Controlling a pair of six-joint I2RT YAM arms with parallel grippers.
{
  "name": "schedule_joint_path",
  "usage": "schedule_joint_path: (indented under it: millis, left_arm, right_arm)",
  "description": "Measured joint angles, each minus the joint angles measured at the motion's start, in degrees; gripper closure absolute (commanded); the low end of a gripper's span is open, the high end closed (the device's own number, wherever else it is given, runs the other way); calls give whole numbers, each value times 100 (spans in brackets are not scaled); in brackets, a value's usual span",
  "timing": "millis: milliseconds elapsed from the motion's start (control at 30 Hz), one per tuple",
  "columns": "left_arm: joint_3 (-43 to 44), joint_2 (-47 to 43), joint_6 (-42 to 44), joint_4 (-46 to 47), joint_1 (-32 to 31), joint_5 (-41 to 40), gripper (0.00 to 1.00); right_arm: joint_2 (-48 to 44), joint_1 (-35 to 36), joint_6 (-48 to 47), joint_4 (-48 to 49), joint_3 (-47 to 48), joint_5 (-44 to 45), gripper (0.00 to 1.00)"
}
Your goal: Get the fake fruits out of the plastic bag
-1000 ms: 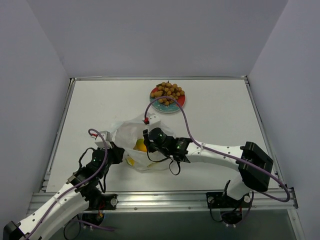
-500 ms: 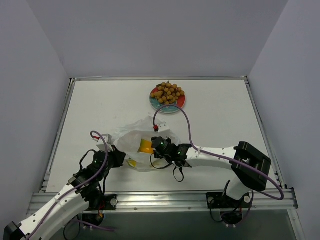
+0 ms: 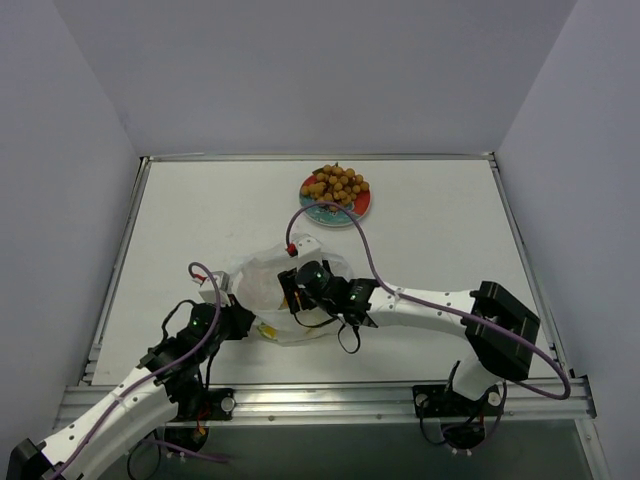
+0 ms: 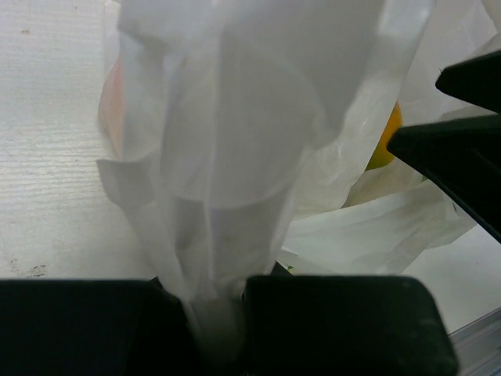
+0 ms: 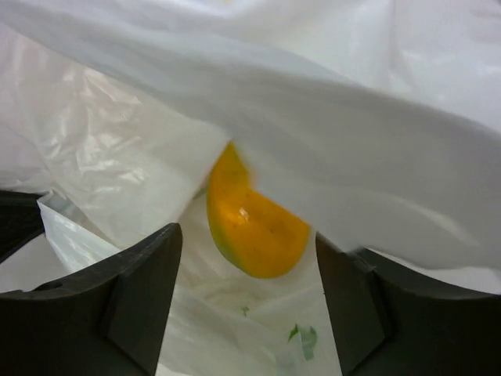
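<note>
Fruit sits in two places: the bunch of tan-brown balls [image 3: 337,184] is heaped on the red plate [image 3: 364,205] at the far side of the desk [image 3: 200,215], well apart from everything else, while the mango-like fruit [image 5: 250,223] lies inside the plastic bag [image 3: 262,282]. The bag is crumpled on the desk near its front edge, between the two arms. The left pincer [image 3: 235,318] comes in from the bag's left side, and its wrist view shows the left pincer [image 4: 215,321] pressed together on a gathered fold of the plastic bag [image 4: 235,117], the film rising from between the dark fingers as a tall pleated sheet. Beyond that sheet a sliver of the yellow-orange mango-like fruit [image 4: 385,141] shows beside a black part of the other arm. A faint orange tint glows through the film at the left of that view, too blurred to name. The right pincer [image 3: 290,298] reaches over the bag from the right. In its own view the right pincer [image 5: 245,251] is spread wide among the folds, a layer of the plastic bag [image 5: 352,141] draped over the top of the fruit. The mango-like fruit appears in the gap between the two fingers; whether either finger touches it cannot be told.
</note>
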Motion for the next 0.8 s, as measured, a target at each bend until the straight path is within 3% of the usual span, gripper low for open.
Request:
schedule_joint_path:
  millis: [100,367,467,567,667,800]
  left_arm:
    - [0,17,4,7,0,22,98]
    - [0,-81,4,0,0,24,97]
    - [0,-122,4,2,0,22,98]
    - [0,-122,4,-2,0,22,98]
    - [0,-162,4,-9,0,15,98]
    - [0,-295,4,-22,0,-44,98]
  right_arm:
    - [345,-149,-286,129,262,-310,27]
    - [1327,-577,-627,249,494,-1001,25]
    - [1497,-568,-662,251,505,-1165,34]
    - [1526,-483,-671,262,505,-1189,55]
    - [1432,-407,-654,289,481,-1156,68]
    - [966,-321,-614,251,398,-1038,68]
